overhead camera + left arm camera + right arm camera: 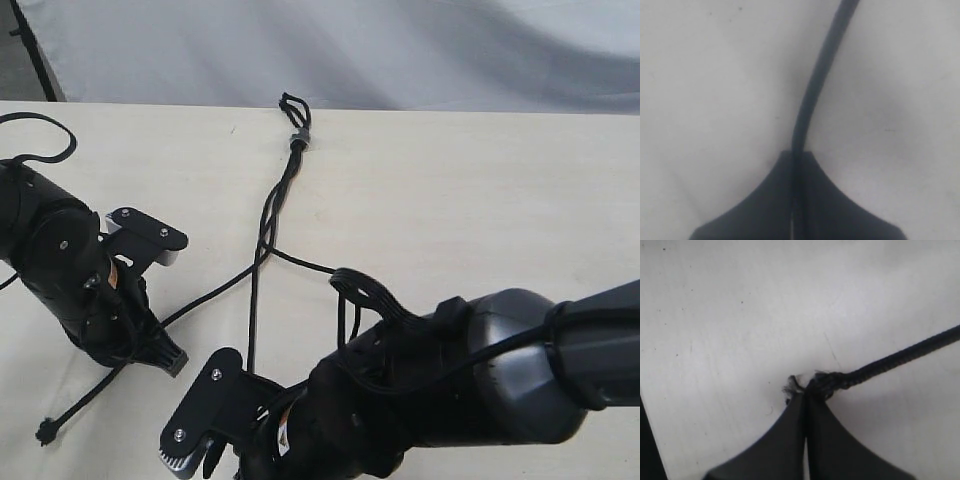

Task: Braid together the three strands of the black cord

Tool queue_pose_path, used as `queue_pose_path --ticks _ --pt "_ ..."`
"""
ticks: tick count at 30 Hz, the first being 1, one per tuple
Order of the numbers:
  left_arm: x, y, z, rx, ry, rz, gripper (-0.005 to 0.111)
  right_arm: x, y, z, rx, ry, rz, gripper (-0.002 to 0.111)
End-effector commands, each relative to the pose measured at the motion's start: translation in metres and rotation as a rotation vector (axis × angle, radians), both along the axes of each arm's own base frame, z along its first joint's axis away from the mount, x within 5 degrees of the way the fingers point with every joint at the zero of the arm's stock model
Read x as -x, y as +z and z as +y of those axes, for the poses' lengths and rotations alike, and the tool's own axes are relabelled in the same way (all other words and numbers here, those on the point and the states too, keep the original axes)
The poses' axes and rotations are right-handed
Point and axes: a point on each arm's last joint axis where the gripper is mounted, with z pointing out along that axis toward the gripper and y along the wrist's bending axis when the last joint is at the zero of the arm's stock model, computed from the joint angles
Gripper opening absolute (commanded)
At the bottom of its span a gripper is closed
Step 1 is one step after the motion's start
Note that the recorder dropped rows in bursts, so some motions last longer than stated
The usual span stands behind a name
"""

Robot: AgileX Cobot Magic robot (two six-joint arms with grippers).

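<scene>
The black cord [281,190] lies on the pale table [480,200]. Its small loop [291,103] and grey band [299,138] sit at the upper centre of the exterior view, and the twisted length runs down from there toward mid-frame, where the three strands [251,320] part. One strand slants to the lower left, passes the left gripper [168,355] and ends in a small knot [45,430] near the lower left corner. Another drops almost straight down toward the bottom centre. The third bends right and disappears under the right arm, which fills the lower right of the frame. In the left wrist view the left gripper [796,152] is clenched, its jaws pressed together on a strand [809,100] that comes out from between the tips and curves away over the table. In the right wrist view the right gripper [806,392] is likewise pinched tight, clamping the frayed knotted end [825,382] of a strand [900,356] that lies on the table. This is probably the strand that drops almost straight down, though the arm hides the link.
</scene>
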Motion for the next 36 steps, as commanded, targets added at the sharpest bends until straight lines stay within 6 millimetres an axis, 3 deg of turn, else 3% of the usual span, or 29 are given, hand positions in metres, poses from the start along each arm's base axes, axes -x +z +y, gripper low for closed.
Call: queue_pose_path --ticks 1,22,29,36 --pt "0.007 -0.008 0.005 -0.031 0.008 0.06 0.0 0.009 -0.009 -0.011 0.077 0.018 0.061 -0.001" --pt "0.008 -0.008 0.006 -0.039 0.009 0.077 0.0 0.001 -0.011 -0.029 0.27 -0.005 -0.018 -0.001" --pt "0.008 -0.008 0.006 -0.039 0.009 0.077 0.0 0.004 0.0 -0.036 0.234 -0.028 -0.035 -0.001" --pt "0.008 -0.008 0.006 -0.04 0.008 0.076 0.0 0.009 -0.005 -0.045 0.218 -0.048 -0.029 -0.001"
